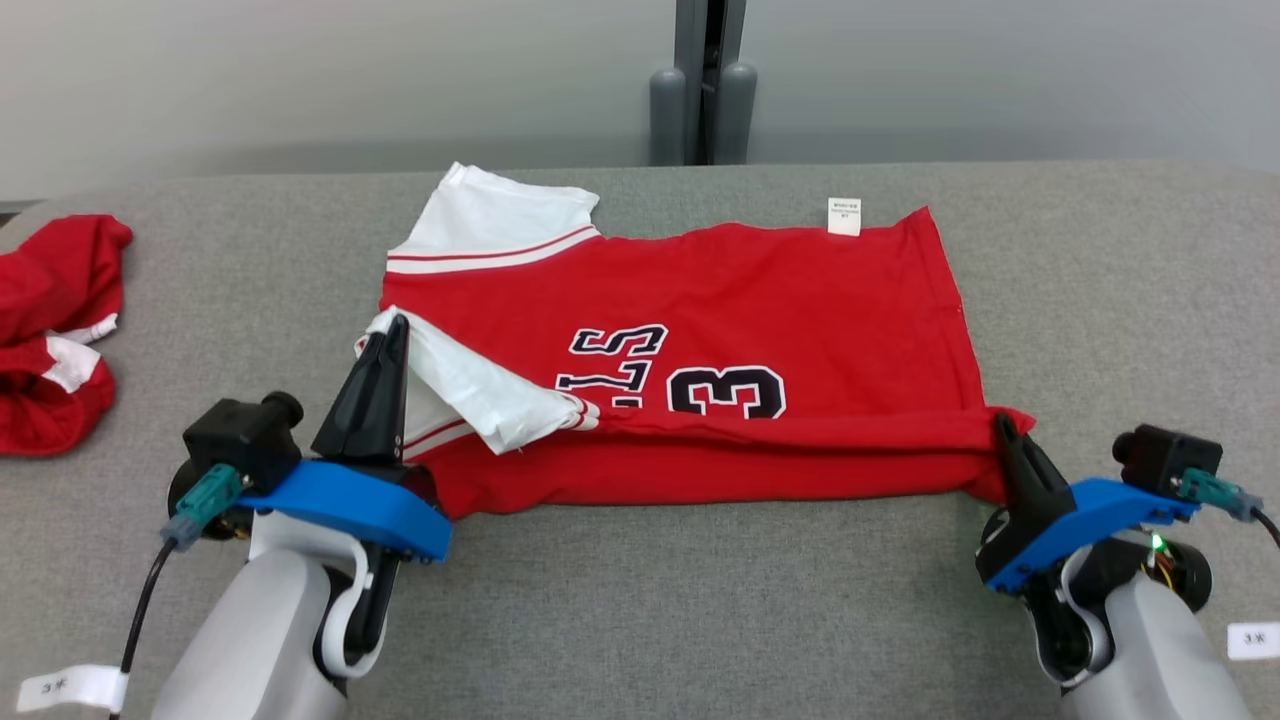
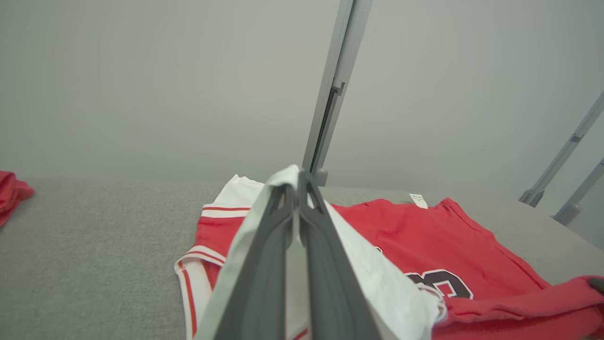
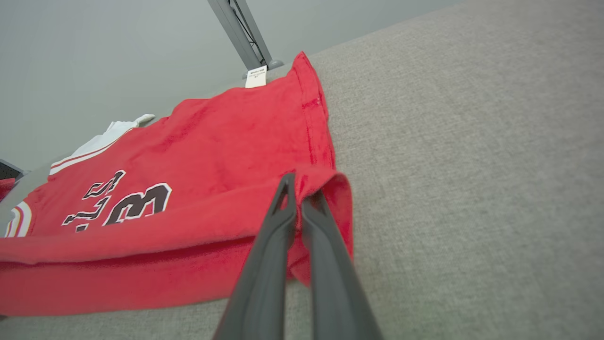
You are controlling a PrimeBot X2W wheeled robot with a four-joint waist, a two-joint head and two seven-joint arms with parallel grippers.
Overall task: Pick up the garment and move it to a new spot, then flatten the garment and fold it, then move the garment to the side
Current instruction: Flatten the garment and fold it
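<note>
Left claw (image 1: 397, 330) pinched white sleeve (image 1: 470, 385) of jersey (image 1: 720, 300); right claw (image 1: 1004, 425) pinched red hem corner (image 3: 340, 198). Jersey lay mid table (image 1: 1100, 300). Folding step, likely; next: carry both grips evenly toward far edge.

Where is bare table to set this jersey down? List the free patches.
Widest bare table: right of the jersey, out to the table's right edge. Also free: the front strip between both arms, and the gap between the crumpled red garment and the jersey's white sleeves. Crowded: the jersey's near corners, where the left gripper and right gripper pinch cloth.
</note>
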